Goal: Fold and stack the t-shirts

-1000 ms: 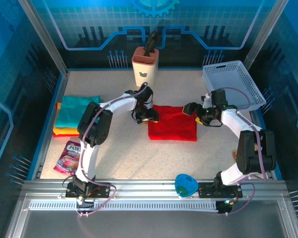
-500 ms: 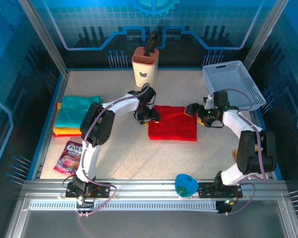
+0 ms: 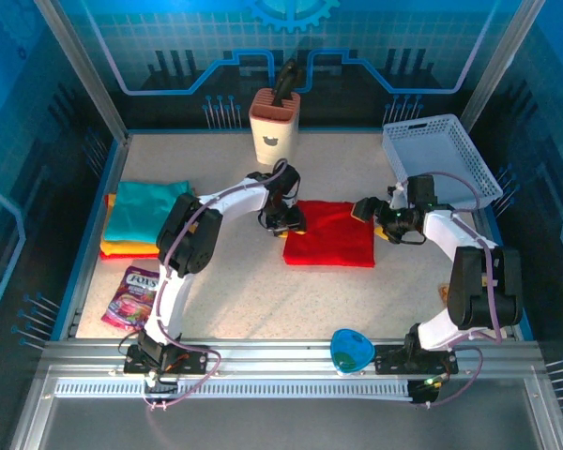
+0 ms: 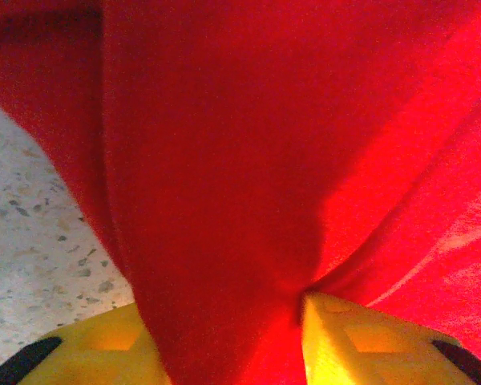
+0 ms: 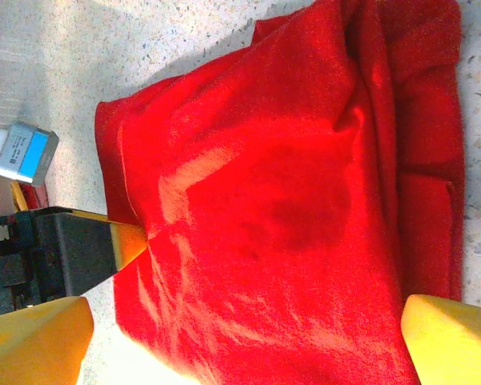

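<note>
The bright red t-shirt (image 3: 330,236) lies folded into a rectangle in the middle of the table. My left gripper (image 3: 287,219) sits at its upper left corner. In the left wrist view its yellow fingers (image 4: 361,341) are closing on a bunched fold of the red t-shirt (image 4: 240,160). My right gripper (image 3: 366,210) hovers at the shirt's upper right edge, open. Its yellow fingertips (image 5: 453,341) stand wide apart over the red t-shirt (image 5: 289,200), gripping nothing. The folded teal shirt (image 3: 147,208) tops the orange and yellow ones (image 3: 129,248) at the far left.
A white mesh basket (image 3: 441,159) stands at the back right, close behind the right arm. A beige utensil holder (image 3: 275,127) is at the back centre. A purple snack pouch (image 3: 131,295) lies front left, and a blue object (image 3: 350,352) sits on the front rail.
The left gripper has pulled its corner of the red shirt slightly right, and the whole shirt has shifted that way. The right gripper has drifted a little right too.
</note>
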You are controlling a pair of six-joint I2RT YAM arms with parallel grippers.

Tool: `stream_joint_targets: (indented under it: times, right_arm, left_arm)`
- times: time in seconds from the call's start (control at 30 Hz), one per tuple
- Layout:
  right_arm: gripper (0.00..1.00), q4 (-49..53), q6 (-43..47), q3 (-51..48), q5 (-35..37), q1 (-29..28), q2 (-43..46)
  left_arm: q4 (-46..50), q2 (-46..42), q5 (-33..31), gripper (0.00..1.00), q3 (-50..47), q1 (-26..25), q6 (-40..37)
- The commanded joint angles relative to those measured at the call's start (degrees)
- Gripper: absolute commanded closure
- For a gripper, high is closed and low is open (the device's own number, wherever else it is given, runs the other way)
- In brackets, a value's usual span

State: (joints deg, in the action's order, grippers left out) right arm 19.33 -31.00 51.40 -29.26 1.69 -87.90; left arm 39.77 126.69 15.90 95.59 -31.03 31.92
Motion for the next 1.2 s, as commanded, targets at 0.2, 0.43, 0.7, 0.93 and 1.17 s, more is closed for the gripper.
stream_joint_targets:
  times: [0.2,0.43,0.7,0.93,1.17]
  right_arm:
    - [0.01,-0.4,0.3,-0.7,-2.1,1.8,0.9]
    - [0.01,0.6,0.7,-0.7,-2.2,2.8,1.2]
    - [0.02,1.6,0.8,-1.9,-3.0,3.9,1.8]
    - [0.02,0.9,-0.1,-1.7,-4.2,4.0,1.4]
    - [0.03,-0.3,-1.1,-1.7,-5.8,4.1,-0.1]
  left_arm:
    - [0.3,3.3,-1.8,0.82,1.2,-2.0,1.8]
    - [1.2,0.4,-8.6,1.00,0.2,-2.9,0.2]
    - [5.7,-10.3,-18.6,1.00,-5.3,-2.6,-7.0]
    - [8.0,-19.5,-25.6,1.00,-13.4,0.2,-11.4]
    - [11.6,-27.3,-27.0,1.00,-16.8,6.4,-14.4]
